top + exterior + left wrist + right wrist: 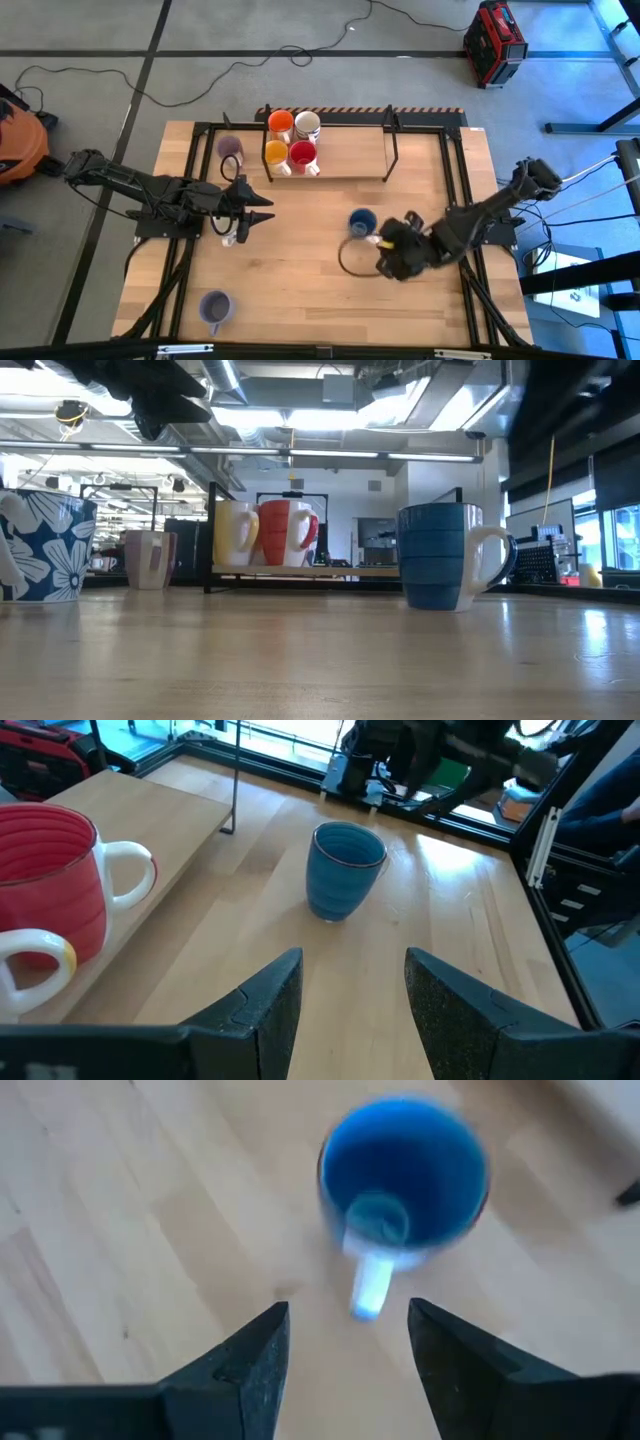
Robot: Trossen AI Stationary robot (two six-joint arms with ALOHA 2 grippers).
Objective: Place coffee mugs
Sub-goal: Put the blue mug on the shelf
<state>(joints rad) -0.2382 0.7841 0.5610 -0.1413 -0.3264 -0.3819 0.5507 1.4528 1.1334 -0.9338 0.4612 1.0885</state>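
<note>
A pale wooden counter [300,270] with a black frame stands on a grey concrete floor [100,40] crossed by loose cables; a red case [494,42] sits on the floor beyond the far right corner. The low view looks across the boards into a workshop with bright ceiling lights and racks.

At the far edge a raised wooden shelf [350,150] carries four mugs in a tight square: an orange mug [280,124], a white mug [307,125], a yellow-orange mug [275,153] and a red mug [302,155]. Three more show on the counter: a pale purple mug [230,149] just left of the shelf, a second purple mug [214,308] near the front left, and a blue mug [361,223] at centre right. An eighth, dark blue one with white flowers seems to sit under the left arm, mostly hidden.

The right pincer [345,1345] is released, its fingers spread, hovering above the counter just to the near right of the blue mug, whose white handle points toward the gap between the fingers without touching them. The left pincer [345,990] is also spread and holds nothing, at centre left, aimed across the counter at the blue mug, well apart from it.
</note>
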